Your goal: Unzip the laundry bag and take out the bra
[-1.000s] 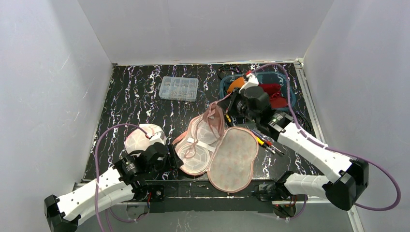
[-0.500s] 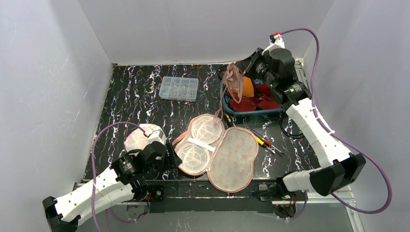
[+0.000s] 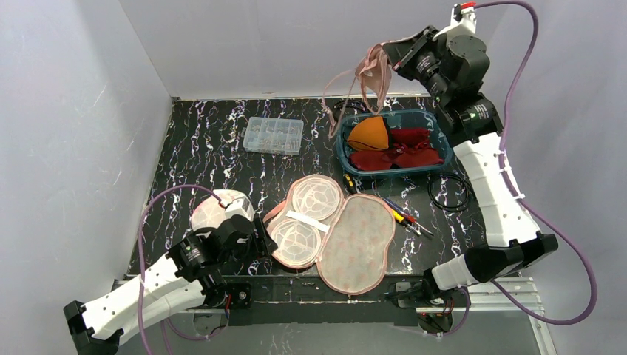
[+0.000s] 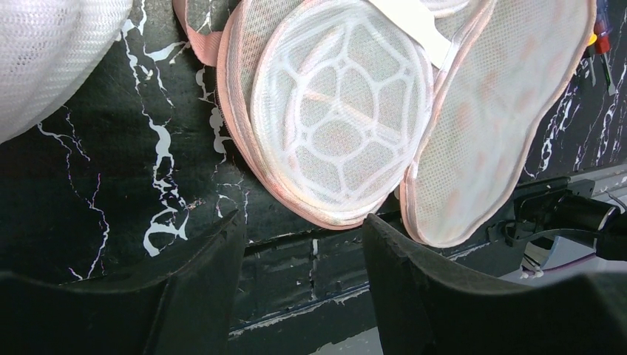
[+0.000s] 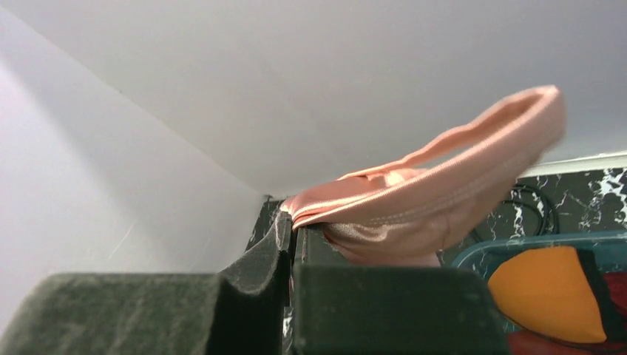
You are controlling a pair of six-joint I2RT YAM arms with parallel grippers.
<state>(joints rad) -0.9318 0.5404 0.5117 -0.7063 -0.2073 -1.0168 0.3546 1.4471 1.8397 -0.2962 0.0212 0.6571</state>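
The pink mesh laundry bag [image 3: 333, 231] lies unzipped and spread open near the table's front edge, its white inner cage showing; it fills the top of the left wrist view [image 4: 347, 111]. My right gripper [image 3: 398, 53] is raised high over the back of the table, shut on the pink bra [image 3: 367, 72], which hangs from it above the teal bin [image 3: 436, 136]. In the right wrist view the bra [image 5: 436, 200] is pinched between the pads. My left gripper [image 3: 260, 238] is open and empty at the bag's left front edge.
The teal bin holds orange and red garments. A clear plastic parts box [image 3: 273, 135] sits at the back left. A white mesh ball [image 3: 214, 211] lies by the left arm. Screwdrivers [image 3: 405, 217] and a black cable [image 3: 449, 191] lie right of the bag.
My right gripper has lifted the bra out of the bag and swung it up and back, from above the bag to high over the teal bin. The left arm has barely moved.
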